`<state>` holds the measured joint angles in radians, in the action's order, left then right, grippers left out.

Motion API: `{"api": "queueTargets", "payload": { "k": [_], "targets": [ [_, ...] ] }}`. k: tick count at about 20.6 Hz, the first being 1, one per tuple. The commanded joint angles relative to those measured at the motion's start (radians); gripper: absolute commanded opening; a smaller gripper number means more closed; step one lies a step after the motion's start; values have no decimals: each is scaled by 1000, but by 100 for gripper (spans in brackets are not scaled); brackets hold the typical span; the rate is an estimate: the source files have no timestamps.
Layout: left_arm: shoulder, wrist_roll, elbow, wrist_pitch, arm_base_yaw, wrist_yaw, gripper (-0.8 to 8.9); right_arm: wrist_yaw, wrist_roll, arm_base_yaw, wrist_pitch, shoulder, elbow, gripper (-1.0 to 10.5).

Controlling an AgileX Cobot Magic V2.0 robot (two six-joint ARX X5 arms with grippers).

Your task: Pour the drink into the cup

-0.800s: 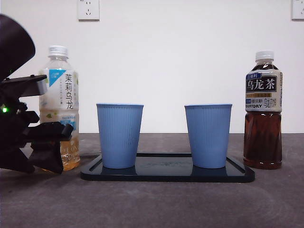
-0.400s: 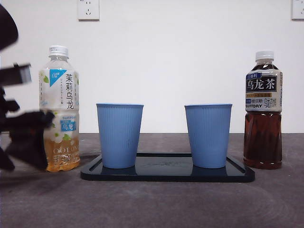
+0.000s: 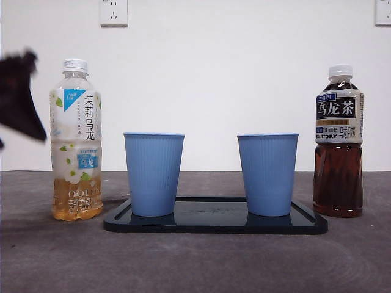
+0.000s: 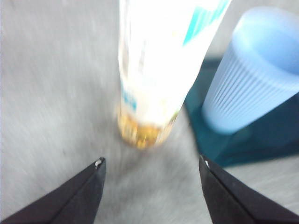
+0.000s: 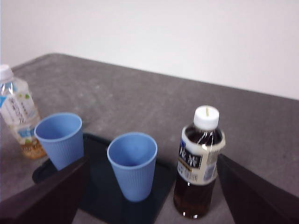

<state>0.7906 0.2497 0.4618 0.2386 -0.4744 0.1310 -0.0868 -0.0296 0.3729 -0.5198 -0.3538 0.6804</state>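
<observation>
A pale tea bottle (image 3: 76, 140) with a white cap stands upright on the table, left of a dark tray (image 3: 214, 224). Two blue cups (image 3: 154, 174) (image 3: 267, 174) stand on the tray. A dark oolong tea bottle (image 3: 338, 143) stands right of it. My left gripper (image 4: 150, 163) is open and empty, a little back from the pale bottle (image 4: 159, 70) and above the table; in the front view it is a black blur (image 3: 18, 97) at the left edge. My right gripper (image 5: 152, 157) is open and empty, high above the dark bottle (image 5: 198, 163) and the cups.
A white wall with two sockets (image 3: 113, 12) rises behind the grey table (image 3: 195, 262). The left cup (image 4: 252, 74) and the tray's corner (image 4: 261, 140) lie close beside the pale bottle.
My left gripper has drawn back from the pale bottle, moving left and upward. The bottle stands free and upright. Cups, tray and dark bottle have not moved.
</observation>
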Motion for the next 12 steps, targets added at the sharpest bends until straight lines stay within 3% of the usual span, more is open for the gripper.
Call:
{"api": "queueTargets", "payload": {
  "k": [1,12],
  "targets": [
    [-70,1,73,52,-5,-2,315,-2,-19,5,-18,-2,16,433],
    [-200,-29,299,291,-5,-3,306,-3,-158,5,-142,-3,16,431]
  ]
}}
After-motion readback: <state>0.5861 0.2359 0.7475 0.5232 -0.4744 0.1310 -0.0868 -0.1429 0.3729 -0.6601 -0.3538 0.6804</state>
